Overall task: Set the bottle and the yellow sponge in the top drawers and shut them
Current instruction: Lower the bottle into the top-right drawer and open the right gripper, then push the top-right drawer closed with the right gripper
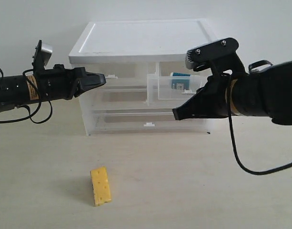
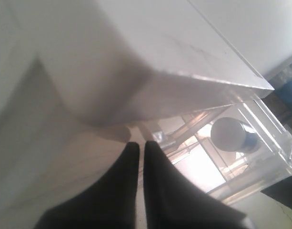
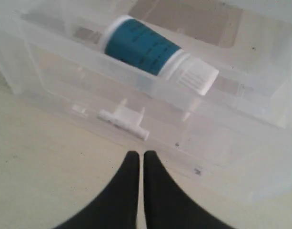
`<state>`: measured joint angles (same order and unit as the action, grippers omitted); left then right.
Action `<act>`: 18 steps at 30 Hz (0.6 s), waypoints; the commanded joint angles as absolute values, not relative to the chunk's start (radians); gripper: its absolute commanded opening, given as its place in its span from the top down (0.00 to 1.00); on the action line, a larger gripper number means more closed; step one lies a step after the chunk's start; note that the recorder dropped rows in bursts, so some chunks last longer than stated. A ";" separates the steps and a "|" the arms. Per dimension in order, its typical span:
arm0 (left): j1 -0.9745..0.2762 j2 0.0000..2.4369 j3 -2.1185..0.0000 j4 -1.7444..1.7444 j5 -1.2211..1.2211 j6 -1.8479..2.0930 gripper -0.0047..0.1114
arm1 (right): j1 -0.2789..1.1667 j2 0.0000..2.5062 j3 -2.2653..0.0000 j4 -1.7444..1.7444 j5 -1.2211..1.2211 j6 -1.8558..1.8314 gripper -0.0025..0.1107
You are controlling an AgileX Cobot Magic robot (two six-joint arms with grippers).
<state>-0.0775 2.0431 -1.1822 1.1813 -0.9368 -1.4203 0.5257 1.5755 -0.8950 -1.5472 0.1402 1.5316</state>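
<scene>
The bottle (image 1: 180, 80) lies on its side inside the pulled-out right top drawer (image 1: 161, 88); its teal label and white cap (image 3: 198, 76) show in the right wrist view. My right gripper (image 1: 176, 113) is shut and empty, just in front of and below that drawer's white tab handle (image 3: 123, 119). The left top drawer (image 1: 129, 82) is pushed in. My left gripper (image 1: 103, 78) is shut and empty, its tip close to that drawer's handle (image 1: 111, 76). The yellow sponge (image 1: 101, 185) lies on the table in front, apart from both grippers.
The white-topped translucent cabinet (image 1: 141, 38) stands at the back of the table. Two full-width drawers sit below the top pair, the lowest with a tab handle (image 1: 148, 125). A black cable (image 1: 241, 162) hangs from the right arm.
</scene>
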 commanded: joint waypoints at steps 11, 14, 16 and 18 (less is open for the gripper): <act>-0.074 2.049 -1.198 1.089 -0.838 -1.412 0.93 | 0.486 1.745 -1.146 -1.744 0.305 1.736 0.98; -0.074 2.049 -1.198 1.089 -0.838 -1.412 0.93 | 0.486 1.780 -1.174 -1.744 0.297 1.751 0.98; -0.074 2.049 -1.198 1.089 -0.838 -1.412 0.93 | 0.486 1.801 -1.178 -1.744 0.313 1.751 0.98; -0.074 2.049 -1.198 1.089 -0.838 -1.412 0.93 | 0.486 1.804 -1.178 -1.744 0.338 1.751 0.98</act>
